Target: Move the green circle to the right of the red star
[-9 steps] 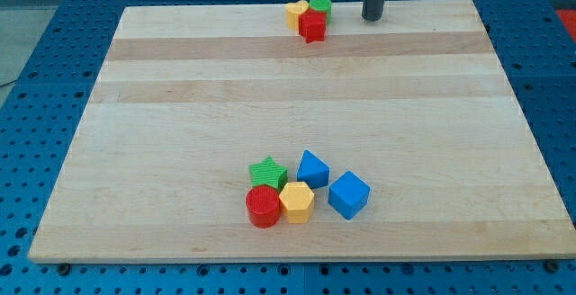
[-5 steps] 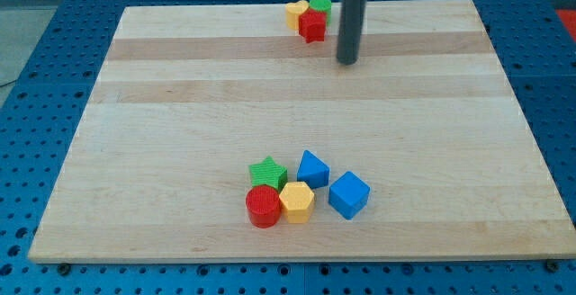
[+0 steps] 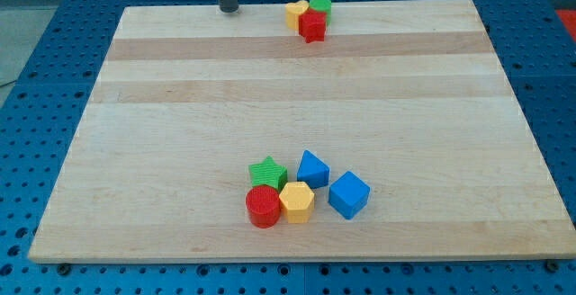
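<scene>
The green circle (image 3: 320,6) sits at the view's top edge of the wooden board (image 3: 180,151), touching the red star (image 3: 312,27) just below it and a yellow heart (image 3: 296,13) to its left. My tip (image 3: 229,10) rests at the board's top edge, well to the left of this cluster and apart from it.
Near the view's bottom stands a second cluster: a green star (image 3: 267,172), a red cylinder (image 3: 263,206), a yellow hexagon (image 3: 296,201), a blue triangular block (image 3: 312,168) and a blue cube (image 3: 348,194). Blue perforated table surrounds the board.
My tip went from the top right of the cluster down to its right, then swung across to the top edge on the cluster's left. No block has moved.
</scene>
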Available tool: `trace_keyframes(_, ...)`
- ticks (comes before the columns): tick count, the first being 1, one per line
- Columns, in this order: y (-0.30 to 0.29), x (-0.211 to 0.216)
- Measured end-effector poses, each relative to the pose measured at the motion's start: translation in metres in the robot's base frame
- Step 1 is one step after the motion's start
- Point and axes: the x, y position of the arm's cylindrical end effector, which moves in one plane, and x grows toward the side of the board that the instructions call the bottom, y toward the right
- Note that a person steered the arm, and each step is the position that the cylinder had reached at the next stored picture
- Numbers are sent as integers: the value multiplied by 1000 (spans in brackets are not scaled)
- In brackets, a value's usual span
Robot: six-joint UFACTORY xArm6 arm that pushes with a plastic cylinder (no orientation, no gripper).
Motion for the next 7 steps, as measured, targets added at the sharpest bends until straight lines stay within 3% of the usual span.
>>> trace_keyframes(2,113,1)
trace_keyframes(4,182,28)
trace_keyframes(7,172,0)
